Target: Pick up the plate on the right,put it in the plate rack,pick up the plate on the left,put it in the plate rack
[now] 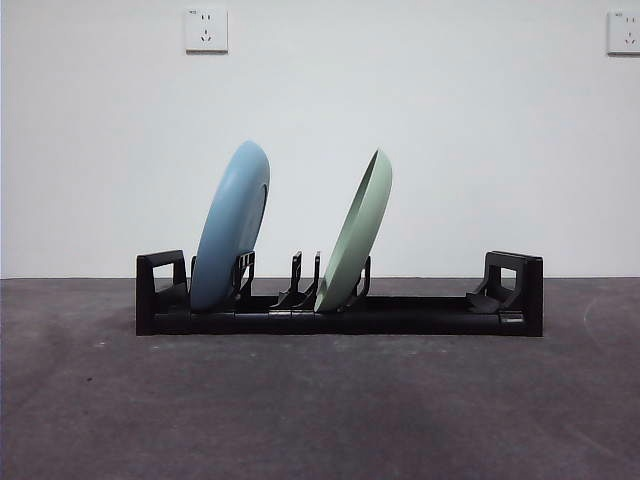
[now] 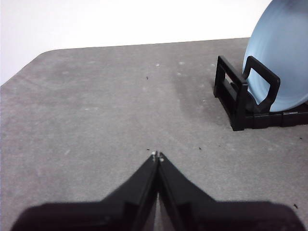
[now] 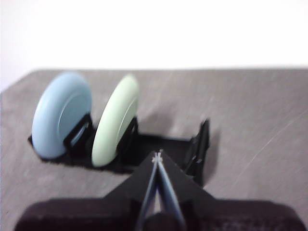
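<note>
The black plate rack (image 1: 420,312) lies across the middle of the table. A light blue plate (image 1: 232,225) stands in its left slots, leaning right. A pale green plate (image 1: 356,235) stands in the middle slots, also leaning right. Neither gripper shows in the front view. My left gripper (image 2: 157,155) is shut and empty over bare table, off the rack's (image 2: 238,98) blue-plate (image 2: 284,57) end. My right gripper (image 3: 158,157) is shut and empty, hovering near the rack's (image 3: 199,144) empty end, with the green plate (image 3: 115,122) and blue plate (image 3: 62,113) beyond it.
The dark grey table (image 1: 320,400) spreads in front of the rack. A white wall with two sockets (image 1: 206,30) stands behind. The table's edge (image 2: 29,65) curves away past the left gripper.
</note>
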You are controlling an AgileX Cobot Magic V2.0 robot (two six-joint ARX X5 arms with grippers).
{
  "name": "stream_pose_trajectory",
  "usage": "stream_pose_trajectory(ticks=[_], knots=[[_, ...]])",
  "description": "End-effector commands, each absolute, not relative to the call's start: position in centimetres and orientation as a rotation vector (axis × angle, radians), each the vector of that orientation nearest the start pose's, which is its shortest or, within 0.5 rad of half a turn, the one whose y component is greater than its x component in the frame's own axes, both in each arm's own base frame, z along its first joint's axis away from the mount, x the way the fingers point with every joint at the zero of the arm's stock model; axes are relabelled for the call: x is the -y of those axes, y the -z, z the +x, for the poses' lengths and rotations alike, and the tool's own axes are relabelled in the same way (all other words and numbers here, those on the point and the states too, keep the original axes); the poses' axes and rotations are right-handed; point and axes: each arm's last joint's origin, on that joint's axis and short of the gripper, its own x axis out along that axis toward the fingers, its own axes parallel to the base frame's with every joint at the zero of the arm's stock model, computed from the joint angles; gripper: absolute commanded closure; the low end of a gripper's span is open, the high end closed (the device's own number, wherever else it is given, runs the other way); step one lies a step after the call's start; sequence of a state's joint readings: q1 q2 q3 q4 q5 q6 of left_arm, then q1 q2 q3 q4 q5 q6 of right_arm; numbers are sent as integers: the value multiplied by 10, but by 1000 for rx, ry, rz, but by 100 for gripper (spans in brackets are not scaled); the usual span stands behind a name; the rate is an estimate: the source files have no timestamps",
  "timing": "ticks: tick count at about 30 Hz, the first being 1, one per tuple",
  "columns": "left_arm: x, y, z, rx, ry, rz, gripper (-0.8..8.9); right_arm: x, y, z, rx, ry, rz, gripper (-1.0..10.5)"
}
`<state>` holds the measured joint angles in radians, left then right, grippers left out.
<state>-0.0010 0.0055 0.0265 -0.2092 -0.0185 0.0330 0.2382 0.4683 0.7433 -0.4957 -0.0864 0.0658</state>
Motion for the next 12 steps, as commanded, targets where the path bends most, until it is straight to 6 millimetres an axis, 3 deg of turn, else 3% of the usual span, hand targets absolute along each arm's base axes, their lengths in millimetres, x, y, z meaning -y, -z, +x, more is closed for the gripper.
stream_pose_trajectory(ticks=[1,6,12], knots=[[-1,-148,95,-197,-19,28,816,-16,-312,89,-214,-261,24,946],[-1,-148,95,-197,-21,28,816,-6,-283,86,-112,-149,26,946],[-1,-148,95,-198,-21,28,816,-4,-232,88,-66,-130,29,946]])
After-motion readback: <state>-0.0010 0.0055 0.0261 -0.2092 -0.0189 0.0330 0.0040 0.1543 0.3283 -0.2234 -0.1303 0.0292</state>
